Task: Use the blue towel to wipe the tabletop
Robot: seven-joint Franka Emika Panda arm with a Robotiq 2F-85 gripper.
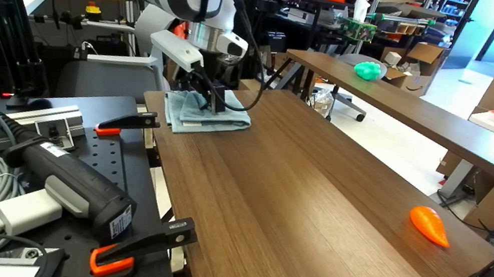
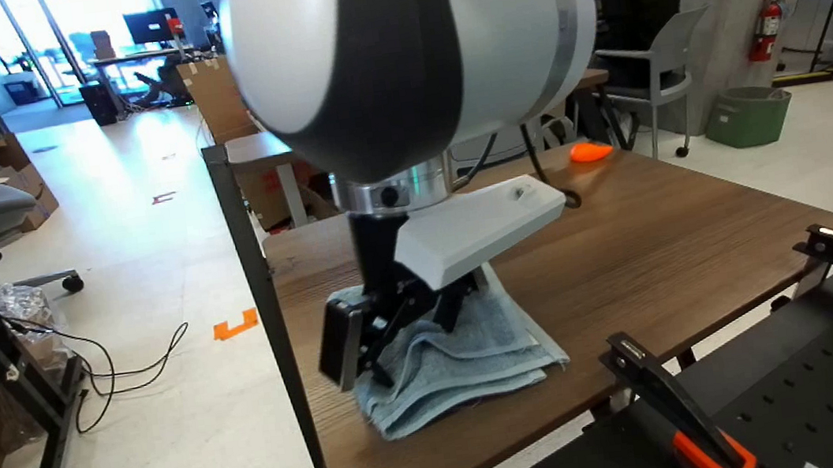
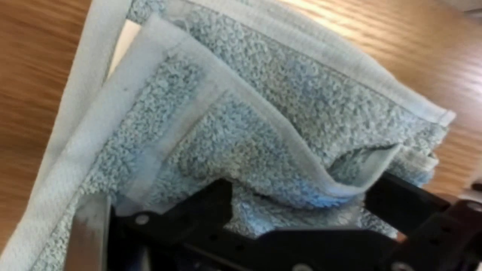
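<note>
In an exterior view the blue towel (image 1: 225,124) lay at the far left end of the surface (image 1: 298,193), the tool (image 3: 299,191) wide around some of it, so wiping seemed already under way, with the open tool pushing the towel over the surface.

Blue towel (image 3: 226,135): rough looped cloth, smooth-hemmed. Surface (image 1: 295,208): wood-grain, slight gloss. Orange object (image 1: 430,225), right of frame: glossy.

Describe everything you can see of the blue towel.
The blue towel is pale blue-grey, apparently looped terry, with flat hems and a cream strip, perhaps a label. Folded in layers and rumpled, it lies near one end of the brown tabletop. The open claw straddles rucked cloth, its tips apparently touching it.
</note>
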